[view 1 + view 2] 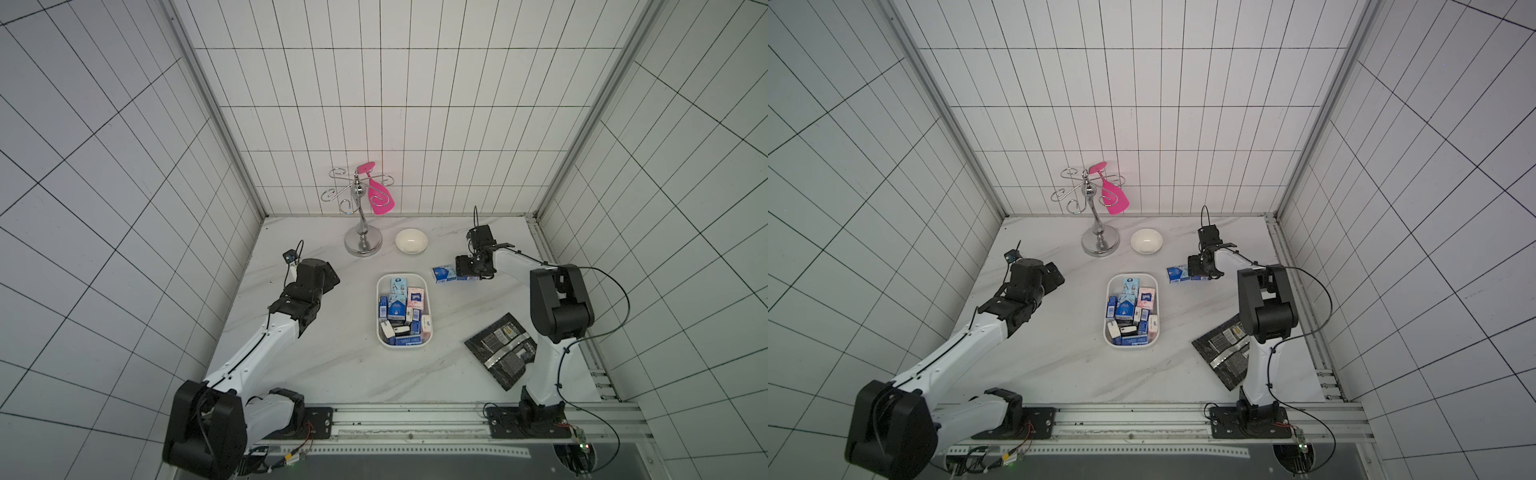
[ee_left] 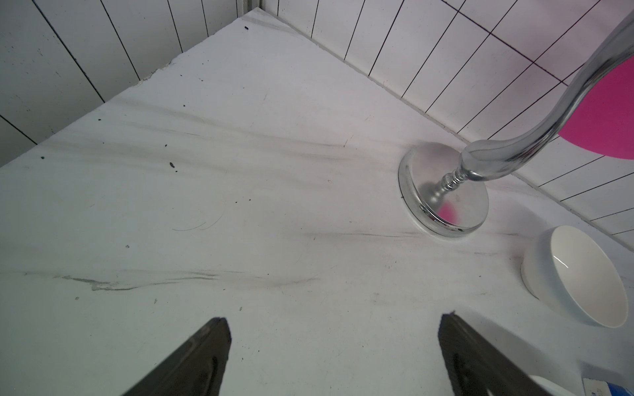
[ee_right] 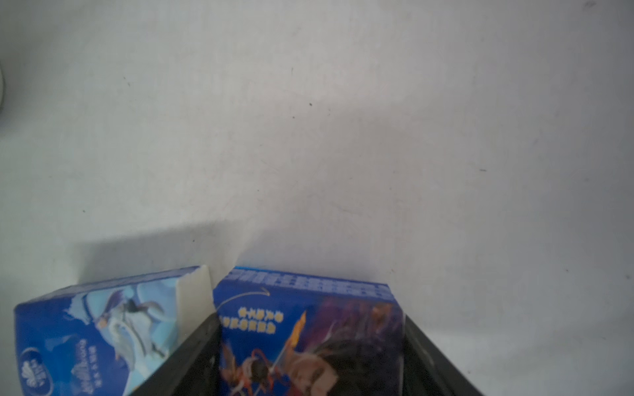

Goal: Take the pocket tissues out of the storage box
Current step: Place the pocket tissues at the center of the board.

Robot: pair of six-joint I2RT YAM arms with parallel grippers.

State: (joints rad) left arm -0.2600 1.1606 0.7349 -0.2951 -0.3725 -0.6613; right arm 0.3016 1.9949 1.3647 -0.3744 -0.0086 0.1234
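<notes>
The storage box (image 1: 379, 309) (image 1: 1106, 309), a shallow white tray, lies mid-table and holds several pocket tissues (image 1: 401, 311) (image 1: 1133, 309) in blue, black and pink wrappers. To the right of its far end, my right gripper (image 1: 460, 271) (image 1: 1193, 270) (image 3: 308, 320) is low over the table. Its jaws press both sides of a dark blue packet (image 3: 302, 301). A light blue packet (image 1: 443, 274) (image 3: 103, 325) lies on the table right beside it. My left gripper (image 1: 330, 280) (image 1: 1054, 275) (image 2: 334, 320) hovers left of the box, open and empty.
A chrome hook stand (image 1: 363, 243) (image 2: 442, 192) with a pink spatula (image 1: 380, 199) stands at the back, with a small white bowl (image 1: 411, 241) (image 2: 583, 274) next to it. Black-and-silver foil pouches (image 1: 500, 349) lie near the right arm's base.
</notes>
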